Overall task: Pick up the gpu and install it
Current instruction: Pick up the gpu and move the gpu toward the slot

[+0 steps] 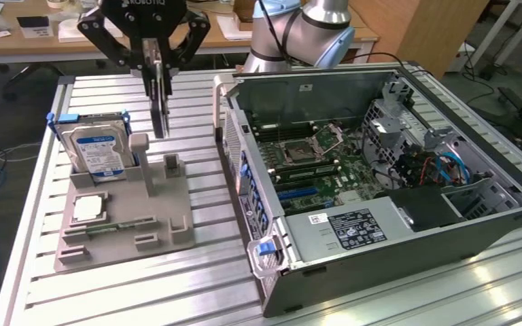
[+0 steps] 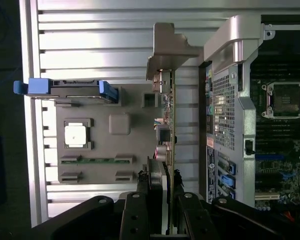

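Note:
The gpu is a thin dark card hanging edge-on, clear above the grey holder block. My gripper is shut on its upper end, one black finger on each side. In the wrist view the gpu runs away from my gripper, its silver-grey bracket at the far end. The card hangs between the holder block and the open computer case, just beside the case's perforated rear wall. The case lies open toward the exterior view's right, motherboard exposed.
A hard drive with blue rails stands upright in the holder, along with a square processor chip and a green memory stick. All rest on a ribbed aluminium table. Desks and cables lie beyond.

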`<state>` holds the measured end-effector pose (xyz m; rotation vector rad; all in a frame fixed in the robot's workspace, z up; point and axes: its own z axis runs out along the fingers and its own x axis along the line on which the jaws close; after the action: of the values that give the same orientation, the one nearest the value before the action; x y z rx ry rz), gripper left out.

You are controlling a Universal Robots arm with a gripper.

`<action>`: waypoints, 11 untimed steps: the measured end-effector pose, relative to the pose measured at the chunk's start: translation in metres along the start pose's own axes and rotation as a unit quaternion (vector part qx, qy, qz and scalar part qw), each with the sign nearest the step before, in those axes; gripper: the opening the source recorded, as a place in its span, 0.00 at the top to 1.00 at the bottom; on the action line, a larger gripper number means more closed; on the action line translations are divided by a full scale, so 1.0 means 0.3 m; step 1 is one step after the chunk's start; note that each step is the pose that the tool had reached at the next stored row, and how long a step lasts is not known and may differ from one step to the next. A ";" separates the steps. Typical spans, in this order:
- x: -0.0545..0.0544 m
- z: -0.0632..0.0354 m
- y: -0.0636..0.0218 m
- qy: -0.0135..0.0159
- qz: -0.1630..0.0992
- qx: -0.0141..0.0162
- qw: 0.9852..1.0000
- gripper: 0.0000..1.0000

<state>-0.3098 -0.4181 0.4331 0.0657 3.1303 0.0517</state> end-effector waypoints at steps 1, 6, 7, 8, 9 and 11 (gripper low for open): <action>0.000 -0.007 0.000 0.000 0.000 0.000 1.000 0.73; 0.000 -0.013 0.001 0.000 0.000 0.000 1.000 0.73; 0.000 -0.013 0.001 0.000 0.000 0.000 1.000 0.73; 0.000 -0.013 0.000 0.000 0.000 0.000 1.000 0.73; -0.001 -0.013 0.000 0.000 0.000 0.000 1.000 0.73; -0.006 -0.014 0.001 0.000 0.000 0.000 1.000 0.73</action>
<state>-0.3081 -0.4181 0.4372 0.0654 3.1304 0.0516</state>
